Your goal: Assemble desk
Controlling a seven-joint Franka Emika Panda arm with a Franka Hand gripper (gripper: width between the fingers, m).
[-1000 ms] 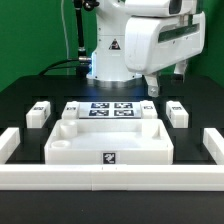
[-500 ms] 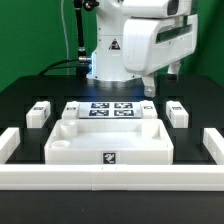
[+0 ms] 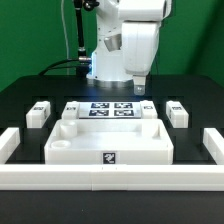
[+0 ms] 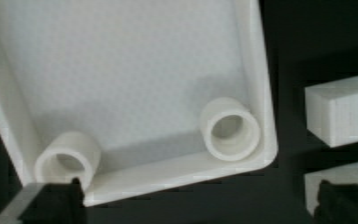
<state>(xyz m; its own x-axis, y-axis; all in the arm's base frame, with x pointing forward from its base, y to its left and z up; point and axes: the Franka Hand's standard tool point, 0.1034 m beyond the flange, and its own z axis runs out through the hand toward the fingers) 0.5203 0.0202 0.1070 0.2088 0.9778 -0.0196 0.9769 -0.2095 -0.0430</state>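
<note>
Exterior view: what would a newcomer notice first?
The large white tabletop lies front and centre, rim up, its round sockets showing in the wrist view. Behind it the white arm looms, its gripper hanging near the marker board on the exterior view's right side.

Even, bright light in the exterior view — shadows faint; the wrist view is soft (blurred at close range), its white tabletop panel point(image 4: 140, 80) nearly washed out.

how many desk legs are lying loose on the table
4. On the exterior view's left: outer-left leg, inner-left leg. On its right: inner-right leg, outer-right leg. None seems hidden.
</note>
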